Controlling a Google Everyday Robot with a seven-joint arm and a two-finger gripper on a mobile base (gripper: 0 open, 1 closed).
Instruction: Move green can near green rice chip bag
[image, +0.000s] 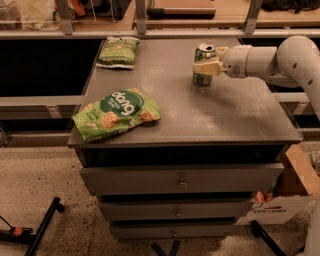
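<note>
The green can stands upright at the back right of the grey cabinet top, its silver top showing. My gripper reaches in from the right on a white arm, and its pale fingers are around the can's upper half, shut on it. The green rice chip bag, bright green with "dang" lettering, lies flat at the front left of the top, well away from the can.
A smaller, duller green bag lies at the back left corner. The cabinet has drawers below. A rail runs behind the top. A cardboard box sits on the floor at the right.
</note>
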